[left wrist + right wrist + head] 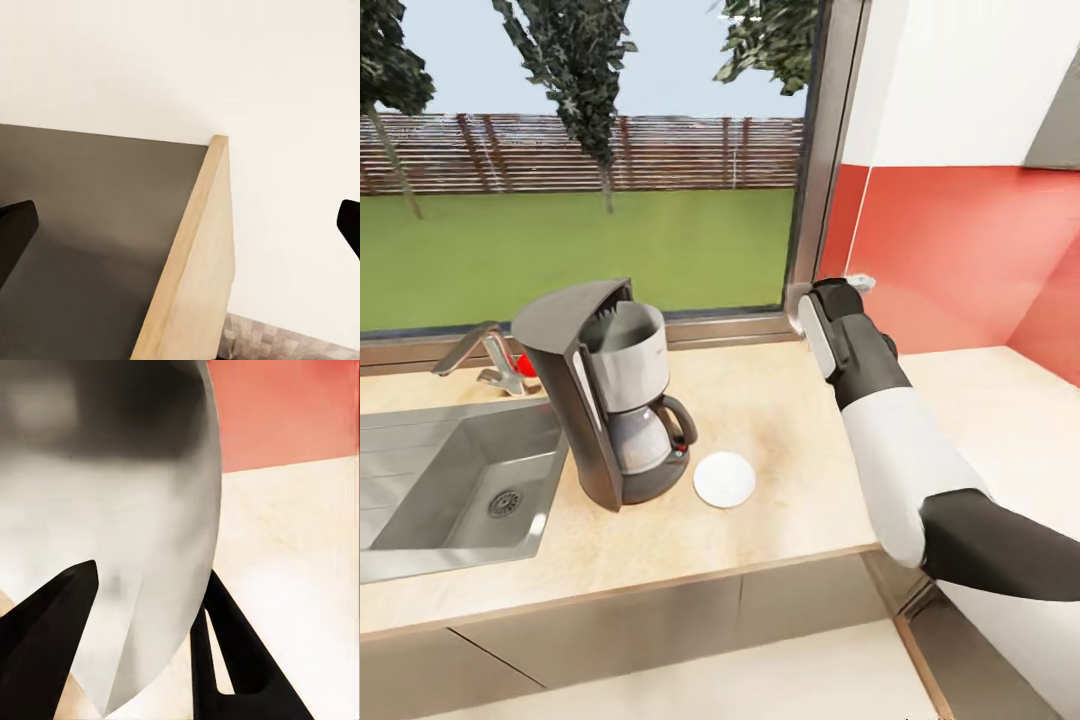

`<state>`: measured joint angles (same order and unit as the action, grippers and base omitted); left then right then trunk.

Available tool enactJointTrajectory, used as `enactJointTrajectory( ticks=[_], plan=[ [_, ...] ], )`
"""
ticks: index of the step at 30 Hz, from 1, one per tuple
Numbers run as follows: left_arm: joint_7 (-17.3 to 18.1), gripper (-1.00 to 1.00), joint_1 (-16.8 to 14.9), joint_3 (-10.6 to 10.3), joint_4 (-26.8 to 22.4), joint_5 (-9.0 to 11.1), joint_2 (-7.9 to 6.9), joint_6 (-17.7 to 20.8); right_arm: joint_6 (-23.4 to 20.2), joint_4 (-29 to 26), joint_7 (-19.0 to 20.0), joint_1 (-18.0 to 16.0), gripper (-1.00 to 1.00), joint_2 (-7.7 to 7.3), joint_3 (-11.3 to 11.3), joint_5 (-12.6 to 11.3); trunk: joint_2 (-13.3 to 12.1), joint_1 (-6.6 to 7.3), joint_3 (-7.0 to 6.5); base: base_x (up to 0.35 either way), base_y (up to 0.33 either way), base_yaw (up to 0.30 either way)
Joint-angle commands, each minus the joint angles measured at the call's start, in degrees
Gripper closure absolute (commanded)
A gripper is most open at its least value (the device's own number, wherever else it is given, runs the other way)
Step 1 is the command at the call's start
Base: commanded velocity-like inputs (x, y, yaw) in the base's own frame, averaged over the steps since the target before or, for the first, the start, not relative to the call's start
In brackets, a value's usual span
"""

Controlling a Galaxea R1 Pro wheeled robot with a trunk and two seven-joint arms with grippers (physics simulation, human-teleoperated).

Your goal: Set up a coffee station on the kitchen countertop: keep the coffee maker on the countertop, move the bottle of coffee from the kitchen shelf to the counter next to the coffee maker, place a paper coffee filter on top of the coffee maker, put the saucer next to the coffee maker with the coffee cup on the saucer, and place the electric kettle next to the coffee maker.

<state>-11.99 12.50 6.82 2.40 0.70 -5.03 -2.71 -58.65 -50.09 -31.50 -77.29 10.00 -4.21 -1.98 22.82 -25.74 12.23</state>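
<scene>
A small whitish object [112, 510] sits between the two fingers [45, 645] of the right gripper [150, 574], a rounded shape with a dark upper part, very close to the camera. The fingers lie against its sides, so I judge the gripper closed on it, carried above the countertop [800, 470]. Glass of this kind is stiff, smooth and breakable, and likely fairly heavy for its size; a grip across the round belly could slip, so the handle or the base would be the surer hold, and it wants a gentle set-down. The coffee maker [605, 390] stands well off to the inner side of this gripper and nearer the robot, with the saucer [724, 479] just beside its carafe. The head view gives that layout, yet the right gripper mostly hides its load there; the right wrist view shows the hold but not the machine. The left gripper [180, 225] is spread wide with nothing between its fingers, facing a dark panel [90, 247] and a wooden edge [195, 277].
</scene>
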Motion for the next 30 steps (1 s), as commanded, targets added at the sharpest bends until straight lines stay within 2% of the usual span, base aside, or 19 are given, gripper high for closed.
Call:
enactJointTrajectory(
  ticks=[1, 3, 5, 6, 9, 12, 16, 19, 21, 25, 30],
  plan=[
    [-0.1, -1.00, 0.0, 0.4, 0.1, 0.1, -0.08, -0.3, -0.2, 1.1, -0.3, -1.0, 1.00, 0.00, -0.1, -0.3, 0.1, -0.04, 0.01, 0.000, 0.000, -0.171],
    [-0.3, -1.00, 0.0, 0.4, 0.1, 0.1, -0.32, -0.3, -0.2, 2.6, -0.3, -2.2, 1.00, 0.00, 0.4, -0.7, 0.1, -0.04, -0.16, 0.000, 0.000, -0.176],
    [-0.3, -1.00, 0.0, 0.5, 0.1, 0.2, -0.41, -0.3, -0.2, 3.2, -0.3, -2.5, 1.00, 0.00, 2.2, -1.6, 0.1, -0.04, -0.32, 0.000, 0.000, -0.183],
    [-0.4, -1.00, 0.0, 0.6, 0.1, 0.2, -0.47, -0.4, -0.2, 4.0, -0.3, -2.5, 1.00, 0.00, 4.4, -2.0, 0.1, -0.04, -0.40, 0.000, 0.000, -0.189],
    [-0.4, -1.00, 0.0, 0.8, 0.1, 0.2, -0.50, -0.4, -0.2, 4.9, -0.3, -2.6, 1.00, 0.00, 8.4, -2.3, 0.1, -0.04, -0.64, 0.000, 0.000, -0.191],
    [-0.4, -1.00, 0.1, 0.9, 0.1, 0.3, -0.51, -0.4, -0.2, 5.2, -0.3, -2.6, 1.00, 0.00, 10.6, -2.4, 0.1, -0.04, -0.88, 0.000, 0.000, -0.192],
    [-0.3, -1.00, 0.1, 0.9, 0.1, 0.3, -0.51, -0.5, -0.2, 5.3, -0.3, -2.6, 1.00, 0.00, 11.4, -3.2, 0.1, -0.04, -1.19, 0.000, 0.077, -0.192],
    [-0.3, -1.00, 0.1, 0.9, 0.1, 0.4, -0.51, -0.5, -0.2, 5.4, -0.3, -2.6, 1.00, 0.00, 11.5, -6.5, 0.1, -0.04, -1.43, 0.000, 0.186, -0.192],
    [-0.4, -1.00, 0.1, 0.9, 0.1, 0.4, -0.51, -0.5, -0.2, 5.5, -0.3, -2.6, 1.00, 0.00, 11.5, -7.8, 0.1, -0.04, -1.59, 0.000, 0.206, -0.192],
    [-0.3, -1.00, 0.1, 0.9, 0.1, 0.3, -0.56, -0.5, -0.2, 6.8, -0.3, -2.6, 1.00, 0.00, 11.4, -9.1, 0.1, -0.04, -1.77, 0.000, 0.141, -0.112],
    [-0.3, -1.00, 0.1, 0.9, 0.1, 0.4, -0.53, -0.5, -0.2, 7.7, -0.3, -2.6, 1.00, 0.00, 11.4, -11.8, 0.1, -0.04, -1.80, 0.000, 0.013, -0.009]
  ],
)
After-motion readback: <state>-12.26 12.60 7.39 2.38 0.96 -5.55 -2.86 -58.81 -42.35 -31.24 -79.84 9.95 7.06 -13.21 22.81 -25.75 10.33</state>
